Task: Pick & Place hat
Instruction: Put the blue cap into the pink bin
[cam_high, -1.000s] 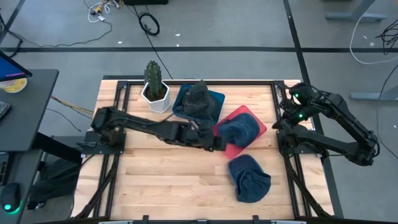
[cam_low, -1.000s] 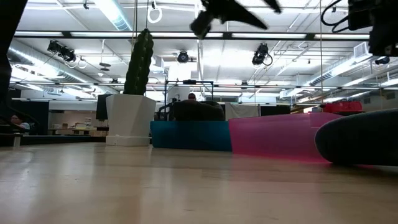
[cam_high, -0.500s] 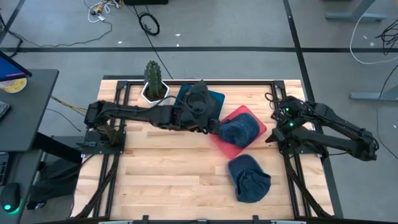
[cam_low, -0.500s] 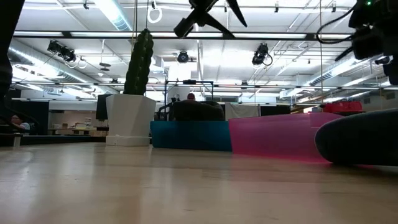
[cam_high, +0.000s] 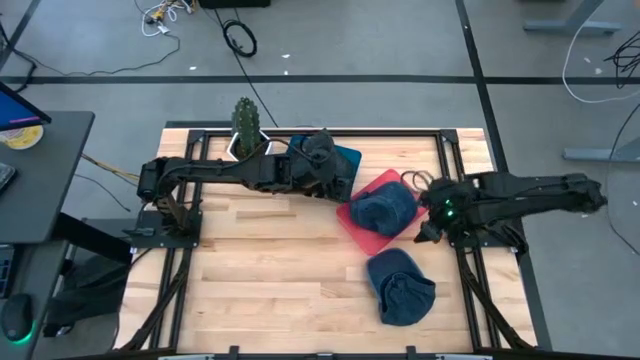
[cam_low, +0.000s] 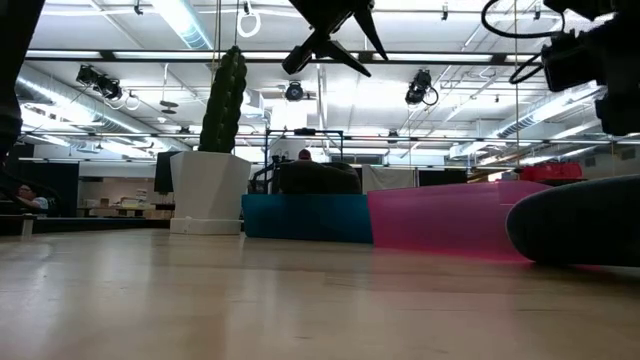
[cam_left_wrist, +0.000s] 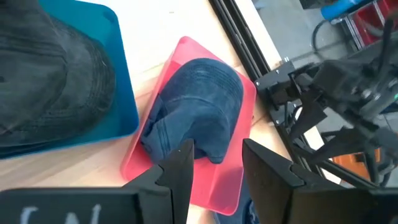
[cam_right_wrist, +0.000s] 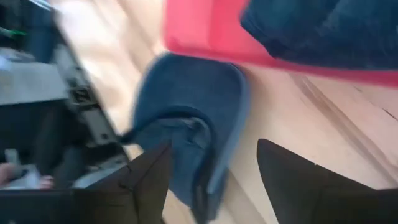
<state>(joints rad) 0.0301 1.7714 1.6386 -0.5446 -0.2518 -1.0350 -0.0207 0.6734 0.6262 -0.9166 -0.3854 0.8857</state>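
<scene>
Two hats sit in trays; third hat (cam_high: 402, 287) loose on table. Right gripper (cam_high: 428, 218) open, empty, nearby. Next: descend, grasp it. Left gripper (cam_high: 328, 183) open, empty, over blue tray (cam_high: 345, 160).

Two dark, jointed arms: left arm (cam_high: 215, 172) slim and matte black, right arm (cam_high: 520, 192) with green indicator lights and a looped black cable near the wrist.

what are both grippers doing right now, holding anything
Left gripper: open, holding nothing, above the blue tray.
Right gripper: open, holding nothing, over the hat on the table.
</scene>
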